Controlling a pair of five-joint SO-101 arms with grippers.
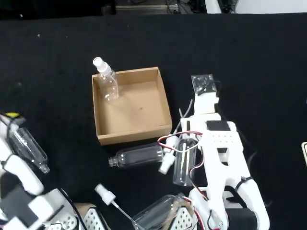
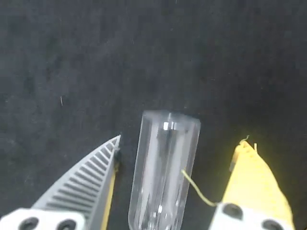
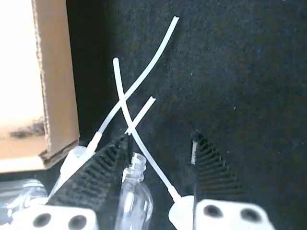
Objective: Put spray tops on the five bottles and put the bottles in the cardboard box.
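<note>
High view: a capped bottle rests in a corner of the cardboard box.

Left wrist view: the left gripper is spread wide, with a bare bottle between its jaws and gaps on both sides.

Right wrist view: the right gripper is spread around a bottle neck and crossed spray-top tubes, with the box just beside one finger.

Setting: table under black cloth, dim strip behind it.
Matte black cloth covers the table from edge to edge, flecked with a few pale lint specks. Lighting is even and shadows are faint. Beyond the far edge, a dark strip holds loose cables, with a white surface toward the right.
</note>
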